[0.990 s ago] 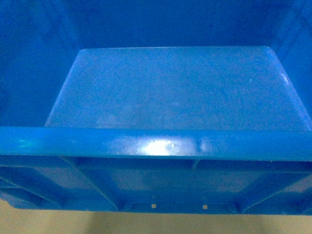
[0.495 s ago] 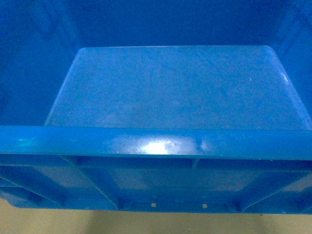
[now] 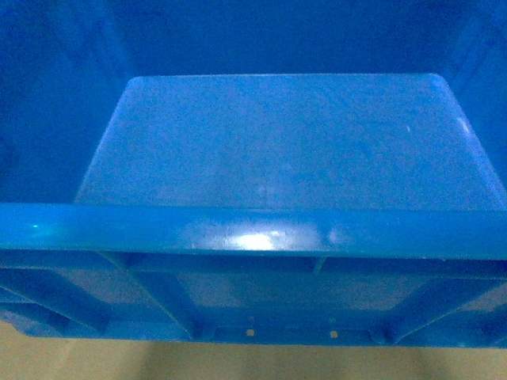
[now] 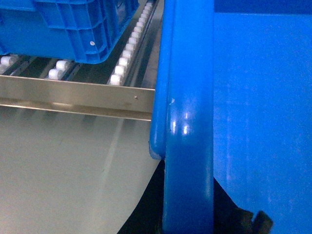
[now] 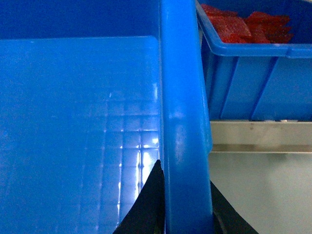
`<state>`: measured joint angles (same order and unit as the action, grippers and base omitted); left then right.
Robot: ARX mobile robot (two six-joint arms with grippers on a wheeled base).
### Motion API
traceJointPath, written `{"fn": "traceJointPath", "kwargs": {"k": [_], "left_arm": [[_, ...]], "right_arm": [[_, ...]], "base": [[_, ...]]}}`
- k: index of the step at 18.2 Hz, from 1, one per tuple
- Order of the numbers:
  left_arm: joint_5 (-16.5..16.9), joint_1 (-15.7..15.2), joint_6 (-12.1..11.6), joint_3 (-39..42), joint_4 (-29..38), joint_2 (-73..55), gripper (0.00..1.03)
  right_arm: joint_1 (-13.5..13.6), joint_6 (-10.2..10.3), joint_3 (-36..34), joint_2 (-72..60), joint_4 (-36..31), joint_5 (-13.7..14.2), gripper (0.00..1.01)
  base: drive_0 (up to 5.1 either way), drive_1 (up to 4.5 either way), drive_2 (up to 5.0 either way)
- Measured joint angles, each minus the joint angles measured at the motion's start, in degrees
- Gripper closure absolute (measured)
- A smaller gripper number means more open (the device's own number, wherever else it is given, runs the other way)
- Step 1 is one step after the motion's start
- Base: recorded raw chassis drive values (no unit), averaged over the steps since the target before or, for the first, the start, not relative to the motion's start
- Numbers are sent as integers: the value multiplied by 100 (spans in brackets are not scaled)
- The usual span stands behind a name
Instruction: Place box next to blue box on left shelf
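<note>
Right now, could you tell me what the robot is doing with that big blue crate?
The robot is carrying an empty blue box between its two arms, one gripper on each side rim. The left gripper and right gripper each straddle the rim. The box is held just in front of the front edge of the roller shelf. Another blue crate already rests on the rollers to its left, and a blue bin of red items stands to its right. The box does not appear to be set down yet.
</note>
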<state>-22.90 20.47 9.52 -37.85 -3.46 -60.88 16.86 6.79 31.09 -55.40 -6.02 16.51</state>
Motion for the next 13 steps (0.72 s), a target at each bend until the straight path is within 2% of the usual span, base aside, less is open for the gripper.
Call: {"fn": "traceJointPath", "kwargs": {"k": [13], "left_arm": [[-2,0,2,-2,0,-2,94]], "right_arm": [[0,0,0,0,0,-2,92]], "base": [[-1,432,-435]]}}
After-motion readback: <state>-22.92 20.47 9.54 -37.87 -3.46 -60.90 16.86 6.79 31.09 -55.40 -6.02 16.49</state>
